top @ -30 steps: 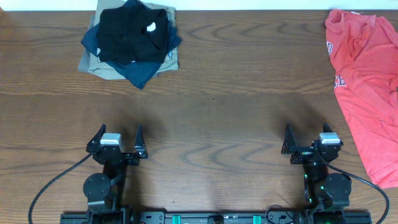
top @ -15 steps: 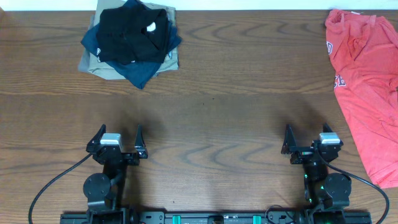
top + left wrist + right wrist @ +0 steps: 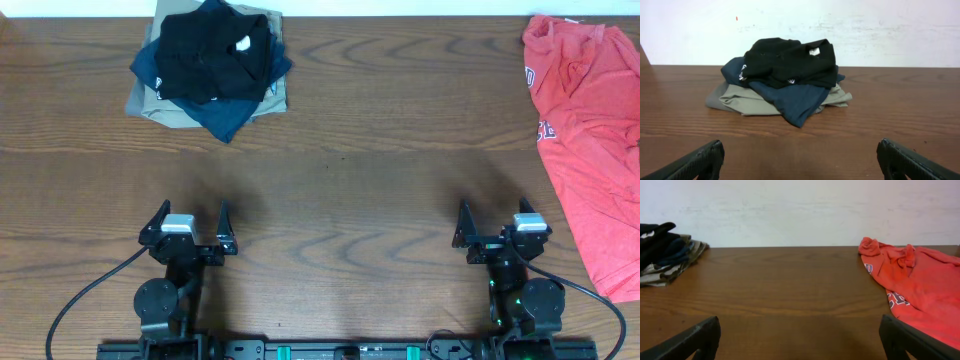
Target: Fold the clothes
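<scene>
A: Anything moved since a second ago?

B: Nothing. Arms and cloth sit exactly as they did.

A: The end effectors?

B: The left end effector and the right end effector are both spread wide and hold nothing, near the bench's front edge.

A: The T-shirt?

B: The red-orange T-shirt lies rumpled at the far right, close to the right end effector, well apart from the left. Its right side possibly overhangs the bench, but the frame cuts it off.

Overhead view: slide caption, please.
Left gripper and right gripper open, empty; red-orange T-shirt lies unfolded far right, garment pile back left.
</scene>
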